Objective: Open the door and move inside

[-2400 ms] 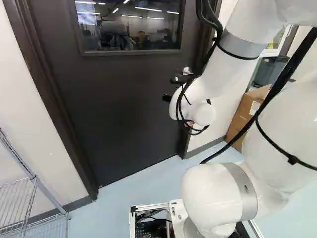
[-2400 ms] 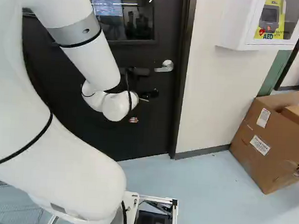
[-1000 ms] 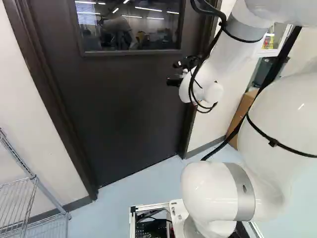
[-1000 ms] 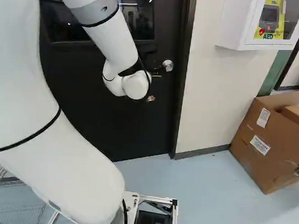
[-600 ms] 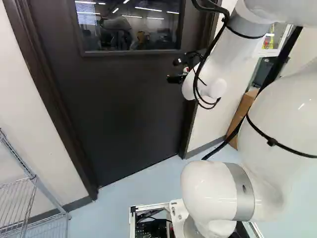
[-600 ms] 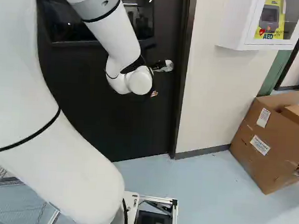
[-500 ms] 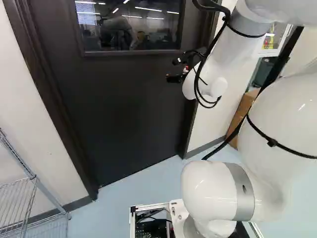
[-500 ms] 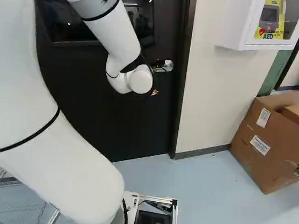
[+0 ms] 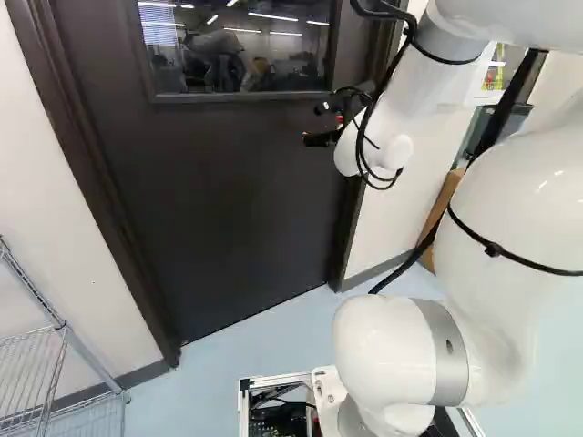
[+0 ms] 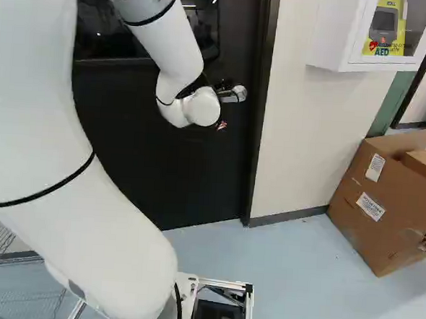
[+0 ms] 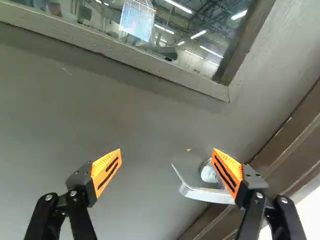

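Note:
The dark door [image 9: 219, 191] stands closed in its frame. Its silver lever handle [image 10: 236, 94] shows in the right base view near the door's right edge, just past my wrist. In the left base view my gripper [image 9: 322, 138] is up at handle height, its far parts partly hidden by the arm. From the wrist, the gripper [image 11: 167, 151] is open, orange pads wide apart with nothing gripped. The lever [image 11: 207, 194] lies partly behind one finger [image 11: 227, 172], its free end reaching into the span between the fingers. Whether that finger touches it I cannot tell.
A wire shelf [image 9: 64, 364] stands by the wall left of the door. To the door's right are a wall-mounted white cabinet [image 10: 336, 37] and, on the floor, an open cardboard box [image 10: 387, 203]. The door frame [image 10: 259, 119] borders the handle side.
Over the last couple of seconds the arm has raised its wrist and brought it rightward, nearer the handle; in the last half second it shifted only slightly. Base and door have not moved.

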`<state>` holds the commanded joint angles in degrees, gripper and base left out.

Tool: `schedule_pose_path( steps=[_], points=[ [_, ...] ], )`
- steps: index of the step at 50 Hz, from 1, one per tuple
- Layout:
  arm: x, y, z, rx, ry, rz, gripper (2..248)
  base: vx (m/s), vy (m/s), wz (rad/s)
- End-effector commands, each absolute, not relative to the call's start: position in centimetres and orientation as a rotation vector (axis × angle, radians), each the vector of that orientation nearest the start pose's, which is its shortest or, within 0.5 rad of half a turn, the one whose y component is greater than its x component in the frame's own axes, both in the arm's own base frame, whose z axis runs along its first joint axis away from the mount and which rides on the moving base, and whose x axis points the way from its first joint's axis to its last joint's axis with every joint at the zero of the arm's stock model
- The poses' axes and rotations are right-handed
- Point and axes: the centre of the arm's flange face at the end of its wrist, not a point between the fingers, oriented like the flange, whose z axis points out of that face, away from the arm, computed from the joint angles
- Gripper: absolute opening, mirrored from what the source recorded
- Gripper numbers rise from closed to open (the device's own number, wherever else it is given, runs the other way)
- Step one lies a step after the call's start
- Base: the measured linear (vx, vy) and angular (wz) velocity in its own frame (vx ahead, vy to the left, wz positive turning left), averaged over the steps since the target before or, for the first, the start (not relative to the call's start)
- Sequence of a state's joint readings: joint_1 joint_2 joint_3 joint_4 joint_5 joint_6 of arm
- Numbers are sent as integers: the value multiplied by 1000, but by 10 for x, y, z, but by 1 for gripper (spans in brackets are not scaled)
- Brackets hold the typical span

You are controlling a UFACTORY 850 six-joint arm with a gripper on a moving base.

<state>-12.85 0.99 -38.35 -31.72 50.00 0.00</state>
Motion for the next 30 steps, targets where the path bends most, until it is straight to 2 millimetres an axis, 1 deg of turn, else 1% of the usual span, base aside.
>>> schedule_pose_path(
  steps=[12, 30],
  points=[
    [469, -67, 512, -2302, -634, -2189, 247, 0, 0, 0],
    [471, -67, 512, -2301, -635, -2189, 247, 0, 0, 0]
  ],
)
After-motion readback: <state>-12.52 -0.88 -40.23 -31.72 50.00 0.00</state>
